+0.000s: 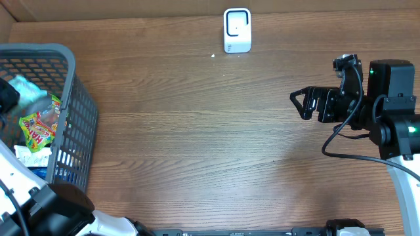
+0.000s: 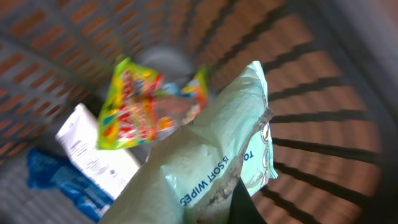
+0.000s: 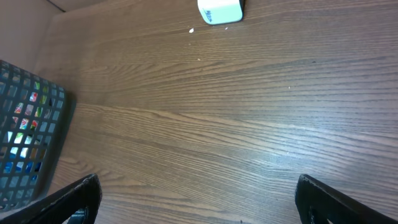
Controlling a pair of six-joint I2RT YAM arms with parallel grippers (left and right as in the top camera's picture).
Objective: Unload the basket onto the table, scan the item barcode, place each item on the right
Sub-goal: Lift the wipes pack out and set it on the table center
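Note:
A pale green pack of soft wipes fills the left wrist view, pinched in my left gripper. One dark finger presses its lower edge. The pack hangs inside the grey mesh basket at the table's left, where the overhead view shows it as a pale green shape. The white barcode scanner stands at the table's far edge, also in the right wrist view. My right gripper hovers open over bare wood at the right, with nothing between its fingers.
Under the wipes the basket holds a yellow candy bag, a white packet and a blue packet. The basket's wall shows at the left of the right wrist view. Brown wood table stretches between basket and right arm.

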